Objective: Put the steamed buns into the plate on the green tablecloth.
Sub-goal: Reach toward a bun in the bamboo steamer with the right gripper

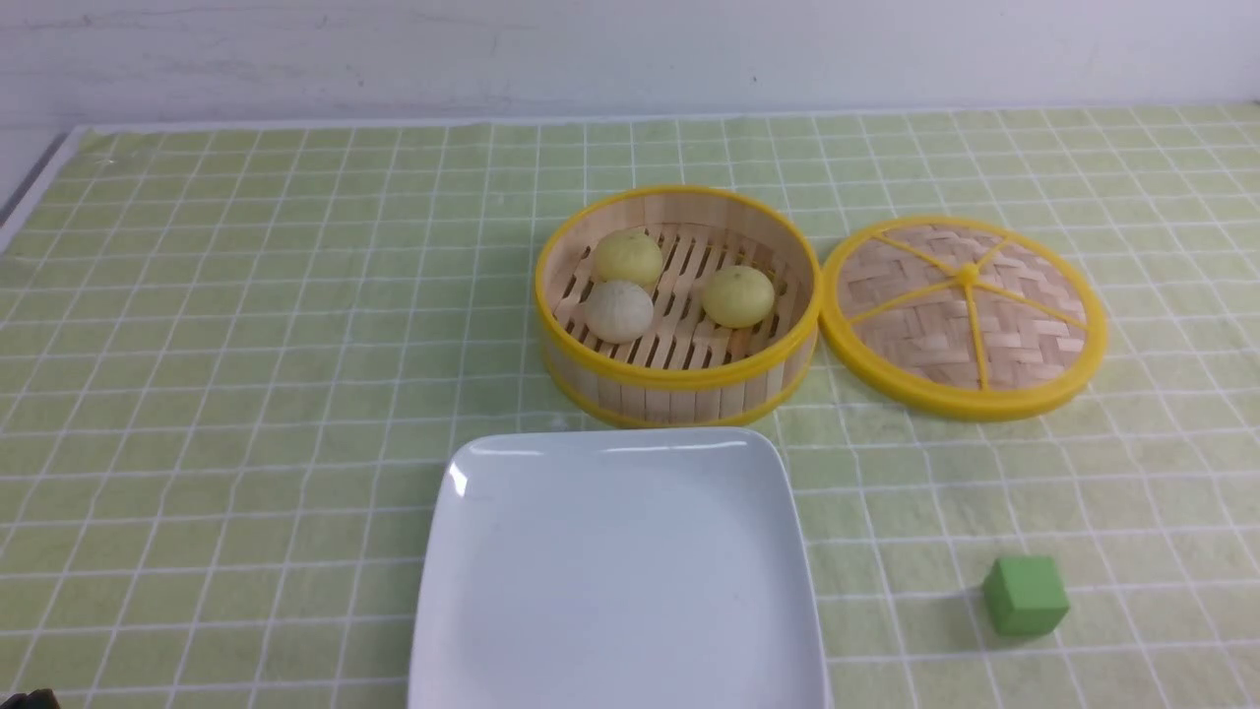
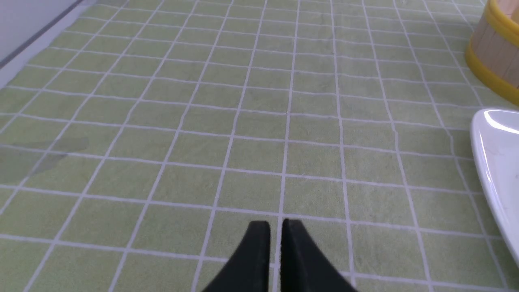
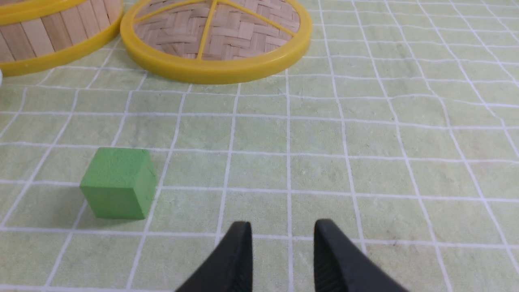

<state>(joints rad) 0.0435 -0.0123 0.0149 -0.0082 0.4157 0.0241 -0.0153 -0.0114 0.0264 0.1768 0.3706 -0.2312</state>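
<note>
Three steamed buns lie in a yellow-rimmed bamboo steamer basket (image 1: 679,379): a pale yellow bun (image 1: 628,258) at the back left, an off-white bun (image 1: 619,310) in front of it, and a pale yellow bun (image 1: 737,295) at the right. The white square plate (image 1: 618,571) sits empty in front of the basket on the green tablecloth (image 1: 246,345). Neither gripper shows in the front view. My left gripper (image 2: 275,227) is shut and empty over bare cloth, left of the plate's edge (image 2: 496,162). My right gripper (image 3: 283,229) is open and empty over cloth.
The woven round lid (image 1: 965,315) lies right of the basket and also shows in the right wrist view (image 3: 215,36). A green cube (image 1: 1025,594) sits at the front right, near my right gripper (image 3: 119,182). The basket's wall shows in both wrist views (image 2: 496,56) (image 3: 52,36).
</note>
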